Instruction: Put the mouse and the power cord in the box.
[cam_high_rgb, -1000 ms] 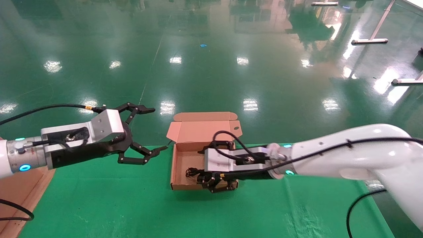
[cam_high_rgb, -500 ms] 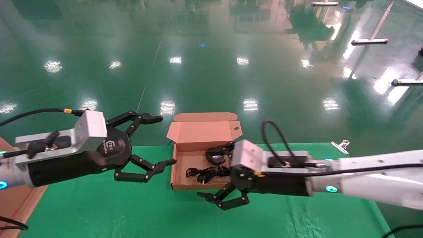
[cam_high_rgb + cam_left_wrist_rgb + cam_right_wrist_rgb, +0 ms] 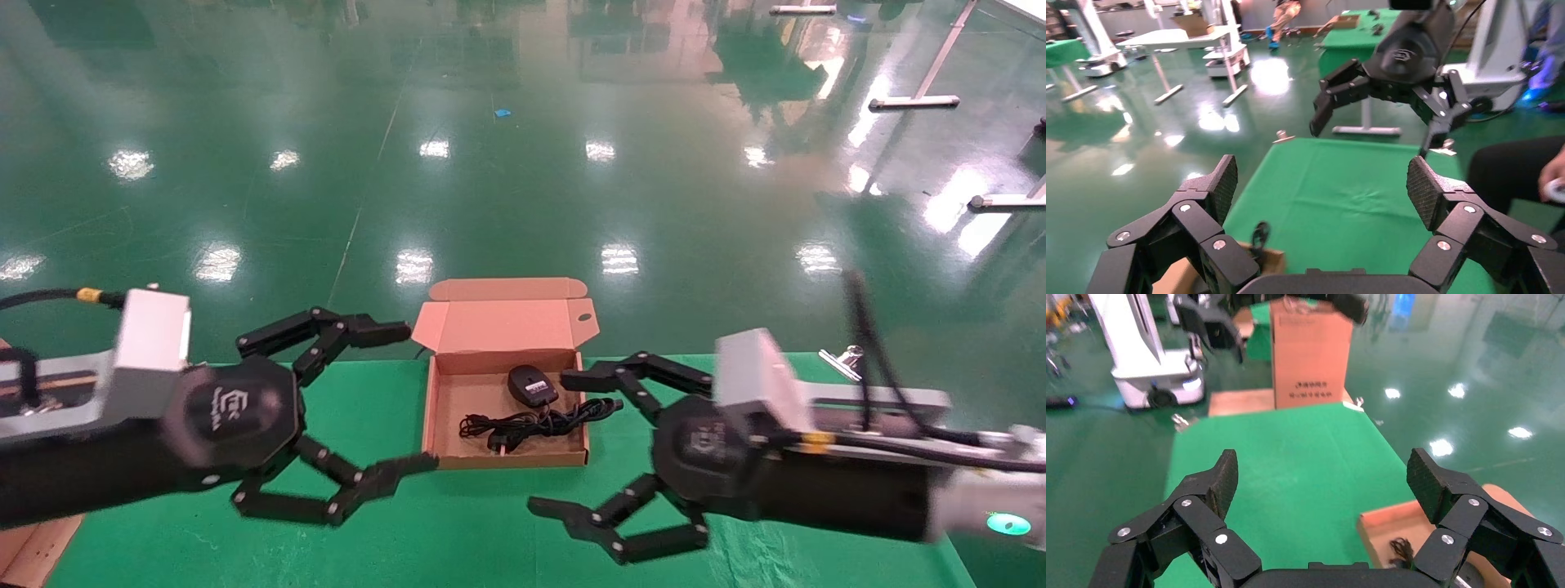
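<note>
The mouse and the power cord, all but an end poking out over the right wall, lie inside the box on the green table, lid up, job seemingly done, with left pincer and right pincer spread empty either side.

Bright, even overhead light; the glossy green floor throws back rows of white glare spots and smeared reflections, strongest toward the far right. Shadows on the green table cover are soft and short, lying under the box front wall; both grippers' near parts look smeared with motion blur in the head view. Wrist views: the backgrounds are soft; straight lines bow toward the edges.
</note>
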